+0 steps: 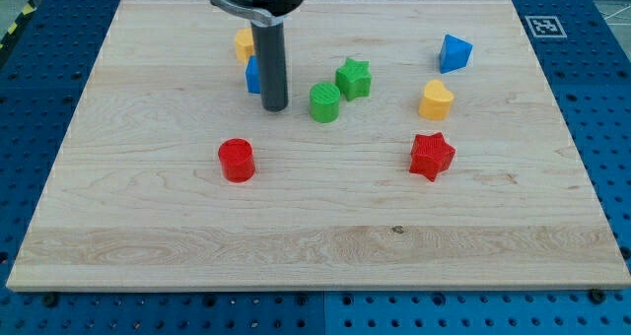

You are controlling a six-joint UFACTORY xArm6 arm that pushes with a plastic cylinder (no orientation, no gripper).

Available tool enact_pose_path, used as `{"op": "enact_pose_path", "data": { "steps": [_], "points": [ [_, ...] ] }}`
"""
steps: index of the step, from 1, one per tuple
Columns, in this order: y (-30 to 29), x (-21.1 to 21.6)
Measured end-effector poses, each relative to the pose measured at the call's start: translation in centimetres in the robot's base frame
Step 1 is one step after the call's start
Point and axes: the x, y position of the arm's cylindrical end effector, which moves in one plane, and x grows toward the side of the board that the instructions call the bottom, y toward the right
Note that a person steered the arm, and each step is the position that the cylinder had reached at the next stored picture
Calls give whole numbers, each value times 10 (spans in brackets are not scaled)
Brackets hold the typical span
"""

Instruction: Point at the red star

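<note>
The wooden counter [315, 227] fills most of the view, a pale board lying on a blue perforated surface [611, 128], with a black-and-white marker tag [541, 25] just off its top right corner. Next in size is the arm's dark rod [272, 64], which comes down from the view's top, left of centre; there is no hand on this rig, so nothing is held or clamped (the rod simply ends in a blunt point). My tip [275, 108] rests on the board just to the left of the green cylinder [324, 102], with a small gap between them. Eight blocks can be counted: two red, two green, two yellow and one fully visible blue, plus a second blue one. The red star [432, 156] lies right of centre, well apart from the tip, just below the yellow heart-like block [436, 100]. The red cylinder [237, 161] stands alone, left of centre and below the tip. The green star [353, 79] sits touching or nearly touching the green cylinder's upper right. The blue block [455, 53], roughly triangular, is toward the top right. Behind the rod, partly hidden, are a yellow block [243, 44] and a blue block [252, 76], shapes unclear.
</note>
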Motion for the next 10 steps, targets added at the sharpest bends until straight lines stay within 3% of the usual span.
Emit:
{"op": "enact_pose_path", "data": {
  "steps": [2, 6, 8, 10],
  "points": [
    [-5, -42],
    [-9, -21],
    [16, 63],
    [114, 98]
  ]
}}
